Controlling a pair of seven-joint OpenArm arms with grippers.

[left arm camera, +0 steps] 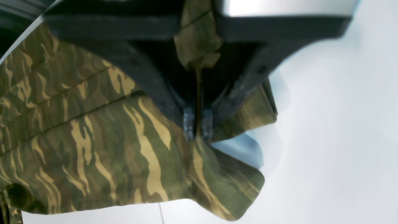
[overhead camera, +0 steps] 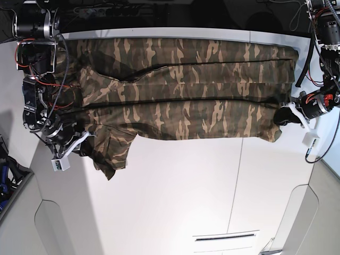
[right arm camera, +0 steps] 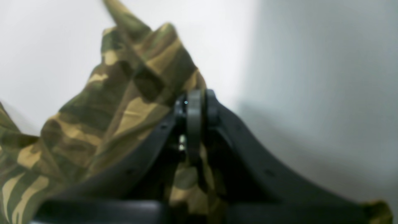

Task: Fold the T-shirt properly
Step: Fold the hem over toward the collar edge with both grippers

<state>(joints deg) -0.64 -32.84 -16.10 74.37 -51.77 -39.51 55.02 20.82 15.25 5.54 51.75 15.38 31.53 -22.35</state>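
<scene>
The camouflage T-shirt (overhead camera: pixel 186 90) lies stretched across the far half of the white table (overhead camera: pixel 180 196), folded lengthwise in long bands. My left gripper (overhead camera: pixel 280 118) is at its right end. In the left wrist view this gripper (left arm camera: pixel 198 126) is shut on a pinch of the shirt (left arm camera: pixel 93 140), with cloth running up between the fingers. My right gripper (overhead camera: pixel 84 144) is at the left end by a hanging sleeve (overhead camera: pixel 109 154). In the right wrist view it (right arm camera: pixel 196 102) is shut on bunched cloth (right arm camera: pixel 124 93), lifted off the table.
The arm bases with cables stand at the back left (overhead camera: pixel 34 48) and back right (overhead camera: pixel 326 32) corners. A narrow slot (overhead camera: pixel 226 236) is set in the table near the front. The table's edge falls off to the left (overhead camera: pixel 32 175) and right (overhead camera: pixel 324 175).
</scene>
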